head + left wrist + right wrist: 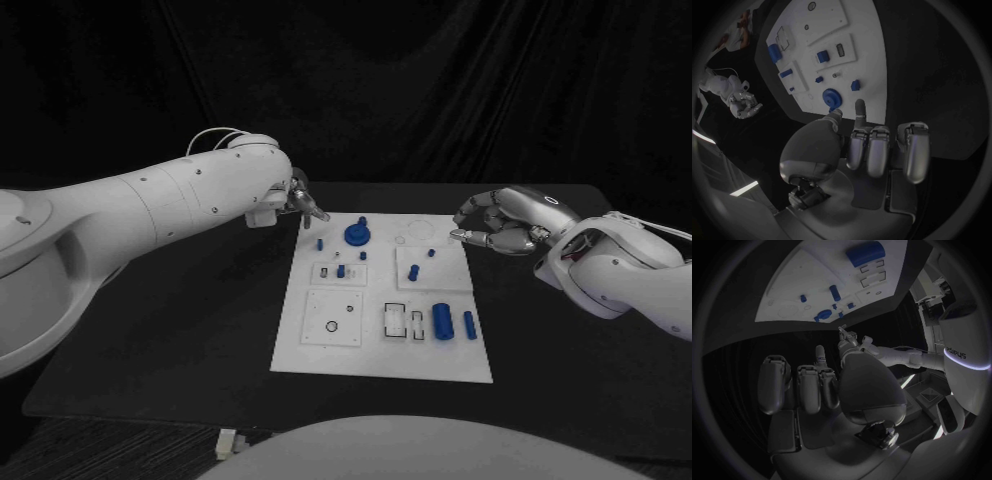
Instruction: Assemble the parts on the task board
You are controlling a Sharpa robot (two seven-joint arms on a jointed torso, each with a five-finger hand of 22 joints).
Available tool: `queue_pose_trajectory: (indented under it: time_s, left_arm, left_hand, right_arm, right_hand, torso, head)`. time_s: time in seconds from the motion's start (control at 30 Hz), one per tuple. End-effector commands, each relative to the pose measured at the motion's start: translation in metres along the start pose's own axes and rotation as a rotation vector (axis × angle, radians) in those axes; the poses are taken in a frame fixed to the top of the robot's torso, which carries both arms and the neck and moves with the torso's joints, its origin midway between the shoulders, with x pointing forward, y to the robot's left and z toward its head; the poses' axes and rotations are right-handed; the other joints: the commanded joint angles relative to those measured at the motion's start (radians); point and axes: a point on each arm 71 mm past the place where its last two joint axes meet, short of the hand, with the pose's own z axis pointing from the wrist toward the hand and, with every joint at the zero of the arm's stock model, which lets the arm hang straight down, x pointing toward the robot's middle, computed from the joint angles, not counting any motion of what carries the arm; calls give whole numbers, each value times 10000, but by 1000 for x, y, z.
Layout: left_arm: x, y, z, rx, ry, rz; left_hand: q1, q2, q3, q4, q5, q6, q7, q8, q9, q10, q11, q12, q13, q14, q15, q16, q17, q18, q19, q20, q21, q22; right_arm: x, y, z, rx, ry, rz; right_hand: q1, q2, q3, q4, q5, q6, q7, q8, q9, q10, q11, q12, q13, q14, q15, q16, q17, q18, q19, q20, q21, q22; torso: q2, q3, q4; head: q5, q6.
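both hands, left (299, 203) and right (498, 222), curl on nothing; small stiff parts (443, 321) on the board (378, 355) likely need pinching at the sides.

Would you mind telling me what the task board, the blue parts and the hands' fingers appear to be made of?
Task board: probably matte white plastic; flat, even surface with no glare and crisp cut-outs.
Blue parts, e.g. the round one: likely plastic; uniform saturated colour with little shine.
Fingers of the left hand and right hand: look like metal or metallic-coated shells; silver with soft highlights. The pictures cannot settle which.
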Motion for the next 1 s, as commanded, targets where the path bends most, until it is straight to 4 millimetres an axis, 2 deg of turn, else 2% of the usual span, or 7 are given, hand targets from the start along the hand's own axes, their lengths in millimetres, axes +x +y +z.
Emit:
queue_pose_trajectory:
  time_s: [0.03, 0.63, 1.0]
  left_arm:
    - [3, -3, 2, 259, -4, 305]
    - [16, 0, 12, 165, 204, 262]
    - [22, 0, 14, 178, 363, 285]
  left_hand:
    - [45, 8, -48, -4, 14, -22, -35, 35, 25, 1040, -71, 26, 2610, 1057, -57, 26, 2635, -62, 191, -96, -47, 2203]
    - [77, 47, -82, 10, 44, -161, -17, 17, 134, 1040, -58, 26, 2610, 1057, -49, 26, 2635, -32, 96, -96, -167, 2160]
    - [100, 64, -83, 4, 65, -184, -14, 15, 163, 1040, -52, 26, 2610, 1057, -43, 26, 2635, -18, 52, -93, -220, 2141]
  right_arm:
    - [0, 0, 0, 19, -63, -9]
    - [0, -1, 0, 46, -49, -13]
    - [0, -1, 0, 40, -34, -14]
  right_hand:
    - [-92, 32, -42, -14, -21, 40, 18, -61, -16, 1028, 70, 25, 2635, 900, 68, 45, 1930, 24, 227, 52, 21, 1981]
    - [-79, 45, -35, -25, 4, 42, 17, -77, -26, 1028, 69, 25, 2635, 895, 66, 29, 1908, 32, 217, 52, -13, 1971]
    - [-72, 48, -33, -29, 15, 47, 17, -84, -31, 1028, 69, 25, 2635, 892, 67, 17, 1893, 34, 214, 52, -23, 1968]
  torso:
    - [-8, 7, -4]
    - [-5, 1, -7]
    - [-10, 10, -3]
  head:
    - [2, -2]
    - [-11, -2]
    - [-20, -2]
